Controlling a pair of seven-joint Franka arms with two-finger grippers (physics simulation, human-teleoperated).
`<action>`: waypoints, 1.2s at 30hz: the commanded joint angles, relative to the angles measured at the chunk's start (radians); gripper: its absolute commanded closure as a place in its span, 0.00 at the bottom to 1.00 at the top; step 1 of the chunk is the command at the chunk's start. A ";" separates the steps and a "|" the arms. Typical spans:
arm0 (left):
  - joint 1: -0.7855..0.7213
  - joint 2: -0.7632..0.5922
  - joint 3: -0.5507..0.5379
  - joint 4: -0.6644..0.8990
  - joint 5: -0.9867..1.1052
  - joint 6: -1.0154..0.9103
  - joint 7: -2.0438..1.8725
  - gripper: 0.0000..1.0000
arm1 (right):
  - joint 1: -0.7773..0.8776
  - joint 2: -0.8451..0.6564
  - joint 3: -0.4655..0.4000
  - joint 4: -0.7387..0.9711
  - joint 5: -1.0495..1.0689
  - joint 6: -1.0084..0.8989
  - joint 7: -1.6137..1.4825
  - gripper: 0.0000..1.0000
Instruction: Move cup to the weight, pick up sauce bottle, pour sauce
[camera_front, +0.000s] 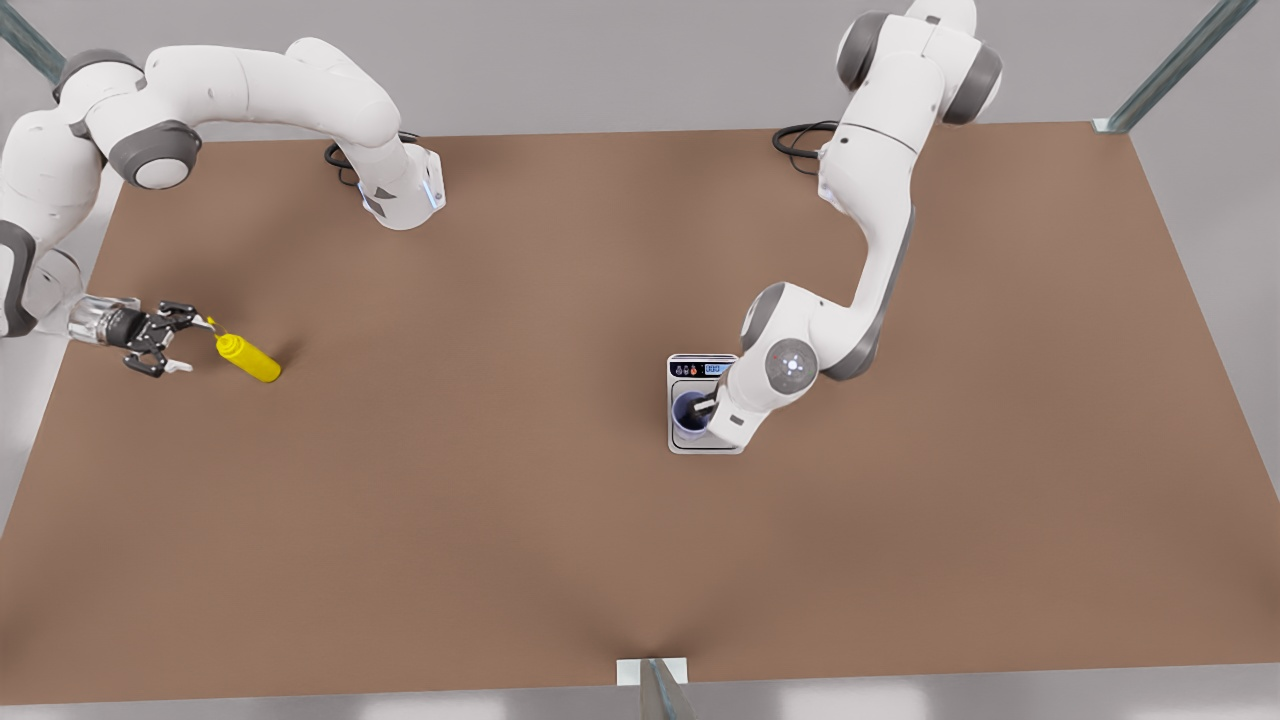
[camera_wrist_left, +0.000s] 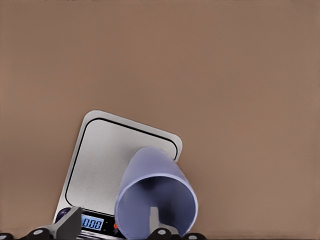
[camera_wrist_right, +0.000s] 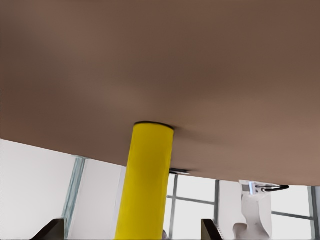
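Left claw (camera_front: 703, 408) is open around the cup's rim, one finger inside; the cup sits on the weight (camera_front: 702, 362), mid-desk toward the front view's right. Right claw (camera_front: 172, 338) spread wide at the nozzle end of the sauce bottle (camera_front: 250, 359), which stands upright near the desk's (camera_front: 560, 540) edge on the front view's left. Bottle likely light, smooth, squeezable, prone to tipping: grasp mid-barrel, gently.

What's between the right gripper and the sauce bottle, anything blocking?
Nothing visible. The right gripper sits open at the nozzle end of the sauce bottle, bare table around them. The left gripper is far off, at the cup on the weight.
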 joint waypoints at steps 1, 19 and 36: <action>0.000 -0.019 0.003 0.001 0.003 -0.028 0.002 0.00 | 0.000 0.003 0.004 0.000 0.003 0.000 0.000 0.00; 0.321 -0.300 0.119 0.201 0.291 -0.722 0.752 0.00 | -0.002 0.043 0.038 -0.015 0.015 -0.074 0.017 0.00; 0.321 -0.298 0.119 0.201 0.290 -0.732 0.747 0.00 | -0.005 0.048 0.107 -0.025 -0.009 -0.124 0.021 0.00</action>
